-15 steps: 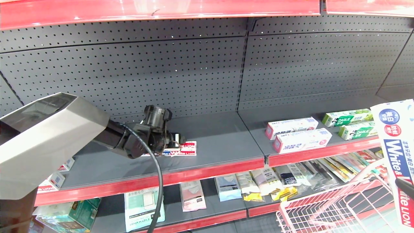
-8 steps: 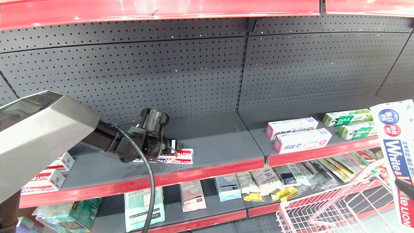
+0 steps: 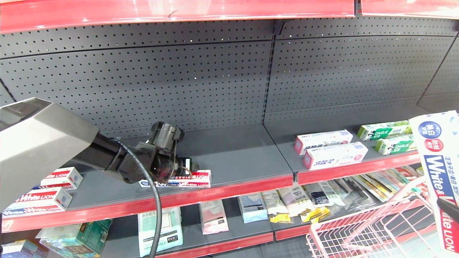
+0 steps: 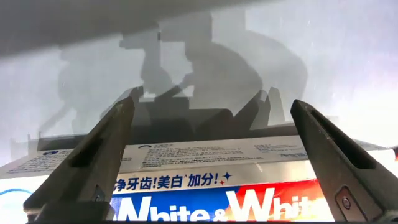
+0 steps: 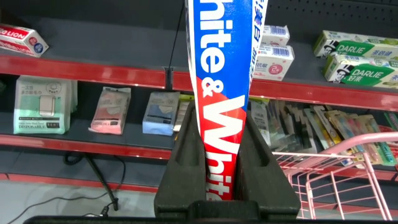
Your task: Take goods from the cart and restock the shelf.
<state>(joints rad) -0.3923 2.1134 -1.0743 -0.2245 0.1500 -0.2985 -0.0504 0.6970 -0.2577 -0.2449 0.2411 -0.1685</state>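
A red, white and blue toothpaste box lies flat on the grey shelf, close to its red front edge. My left gripper hovers right over this box, fingers spread wide and open, with the box running crosswise under them. At the far right, above the cart, my right gripper is shut on a second toothpaste box of the same kind, held upright. In the right wrist view this box stands clamped between the black fingers.
Two matching boxes lie at the shelf's left end. White-pink boxes and green boxes fill the right bay. The pink wire cart sits at lower right. Hanging packets line the lower shelf. A perforated back panel rises behind.
My left arm has drawn back leftward and toward the shelf's front edge, and the box under it has shifted the same way. The right arm and its box have kept still.
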